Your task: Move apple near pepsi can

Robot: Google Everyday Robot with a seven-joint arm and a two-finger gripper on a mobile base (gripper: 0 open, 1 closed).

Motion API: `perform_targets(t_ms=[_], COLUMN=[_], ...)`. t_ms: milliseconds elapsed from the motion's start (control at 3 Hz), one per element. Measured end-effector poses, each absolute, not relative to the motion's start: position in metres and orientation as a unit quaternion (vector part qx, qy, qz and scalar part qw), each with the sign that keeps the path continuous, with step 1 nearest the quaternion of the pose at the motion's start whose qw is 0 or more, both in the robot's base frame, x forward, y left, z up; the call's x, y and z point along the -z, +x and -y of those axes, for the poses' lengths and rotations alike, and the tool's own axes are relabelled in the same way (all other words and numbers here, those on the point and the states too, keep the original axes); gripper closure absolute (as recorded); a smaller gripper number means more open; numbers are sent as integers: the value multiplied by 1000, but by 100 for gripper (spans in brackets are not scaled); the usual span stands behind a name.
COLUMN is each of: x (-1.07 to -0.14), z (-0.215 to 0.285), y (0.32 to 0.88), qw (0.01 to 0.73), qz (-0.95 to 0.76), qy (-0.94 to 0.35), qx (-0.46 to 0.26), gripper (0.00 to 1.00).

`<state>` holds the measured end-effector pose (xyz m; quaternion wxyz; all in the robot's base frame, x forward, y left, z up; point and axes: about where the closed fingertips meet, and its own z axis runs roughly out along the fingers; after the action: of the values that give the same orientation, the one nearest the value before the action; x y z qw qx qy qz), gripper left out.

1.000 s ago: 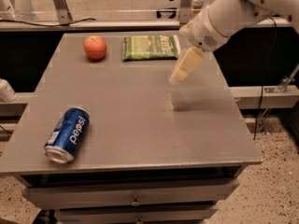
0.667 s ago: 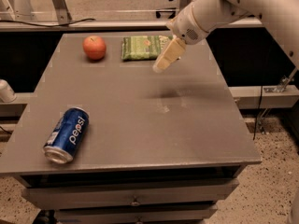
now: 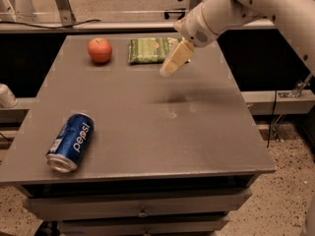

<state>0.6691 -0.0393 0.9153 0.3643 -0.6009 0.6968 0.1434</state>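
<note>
The cream tool (image 3: 167,71) has been swung left over the grey bench (image 3: 197,132) toward the round red-orange apple (image 3: 100,50), which sits untouched at the far edge. Whether the tool is released or clenched cannot be told. The blue aluminium pepsi can (image 3: 70,142) lies well apart.

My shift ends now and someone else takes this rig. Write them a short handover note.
The end effector hovers empty over the grey table, by the flat green snack packet.
The round red-orange apple sits at the far left, not held.
The blue aluminium pepsi can lies on its side at the near left.
Done: nothing. Left: grasp apple, set it by can.
</note>
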Motion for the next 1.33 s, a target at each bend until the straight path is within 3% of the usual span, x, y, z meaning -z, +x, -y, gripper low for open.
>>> perform_targets(t_ms=[1333], x=[-902], z=[-89], y=[766], qw=[442], qz=[-663], qy=[-556], qx=[-236], gripper=[0])
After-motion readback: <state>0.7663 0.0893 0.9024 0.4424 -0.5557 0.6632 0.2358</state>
